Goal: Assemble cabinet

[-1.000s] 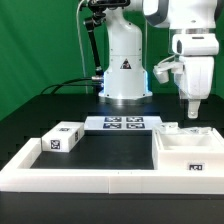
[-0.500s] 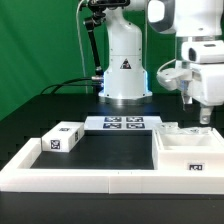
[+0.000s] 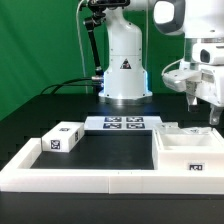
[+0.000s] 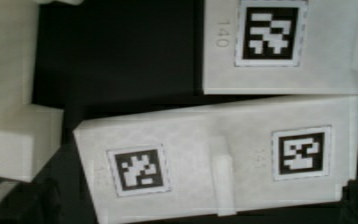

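The cabinet's large white box shell (image 3: 188,152) lies open-side-up at the exterior view's right, with a tag on its front. Behind it lie smaller white panels (image 3: 176,128). A small white block (image 3: 60,138) with tags sits at the left. My gripper (image 3: 214,113) hangs at the far right, above the panels behind the shell, holding nothing that I can see. Its fingers are wide open there, and they do not show in the wrist view. The wrist view looks down on a white panel with two tags (image 4: 229,155) and another tagged panel (image 4: 274,45) beside it.
The marker board (image 3: 125,124) lies flat in front of the robot's white base (image 3: 125,70). A low white L-shaped border wall (image 3: 90,180) runs along the front and left of the black table. A white part (image 4: 12,130) shows at the wrist view's edge.
My gripper has moved toward the exterior view's right and slightly down, from above the shell's back edge to the far right. No part has moved.
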`<state>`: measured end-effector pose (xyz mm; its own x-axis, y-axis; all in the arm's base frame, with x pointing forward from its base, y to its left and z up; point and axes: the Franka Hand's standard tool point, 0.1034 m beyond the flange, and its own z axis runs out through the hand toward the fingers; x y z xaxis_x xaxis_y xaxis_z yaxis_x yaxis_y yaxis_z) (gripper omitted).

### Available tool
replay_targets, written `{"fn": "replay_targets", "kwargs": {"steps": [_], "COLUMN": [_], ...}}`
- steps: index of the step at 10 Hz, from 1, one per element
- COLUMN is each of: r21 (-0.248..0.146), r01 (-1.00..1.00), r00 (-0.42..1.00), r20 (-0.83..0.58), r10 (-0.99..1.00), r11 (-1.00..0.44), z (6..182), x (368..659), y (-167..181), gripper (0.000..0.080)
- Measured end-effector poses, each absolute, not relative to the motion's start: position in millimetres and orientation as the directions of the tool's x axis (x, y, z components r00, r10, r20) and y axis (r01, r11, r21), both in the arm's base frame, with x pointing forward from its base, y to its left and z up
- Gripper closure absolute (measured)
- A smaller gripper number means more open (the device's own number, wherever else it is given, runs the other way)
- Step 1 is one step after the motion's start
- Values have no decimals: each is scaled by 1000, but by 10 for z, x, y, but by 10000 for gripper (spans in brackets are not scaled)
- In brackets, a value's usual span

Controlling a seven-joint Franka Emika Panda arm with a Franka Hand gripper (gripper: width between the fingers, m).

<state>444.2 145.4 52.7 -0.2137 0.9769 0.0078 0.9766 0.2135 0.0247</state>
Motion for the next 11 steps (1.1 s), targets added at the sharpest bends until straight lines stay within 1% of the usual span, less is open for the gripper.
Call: {"fn": "replay_targets", "kwargs": {"steps": [1, 2, 3, 5, 8, 11], "r21": [15, 8, 11, -1, -33, -39], "r01": [959, 957, 955, 952, 952, 957], "r00": [-282, -289, -297, -305, -302, -286], "r20": [9, 14, 20, 29, 41, 43], "r10": [959, 957, 955, 952, 953, 957], "r11": [282, 289, 297, 306, 303, 288], "z": [482, 449, 427, 349, 192, 169], "x": [4414, 4380, 4358, 4311, 4228, 4198], "y": [1445, 1479, 1522, 1525, 1487, 1534], "gripper": [2, 2, 2, 2, 2, 2]}}
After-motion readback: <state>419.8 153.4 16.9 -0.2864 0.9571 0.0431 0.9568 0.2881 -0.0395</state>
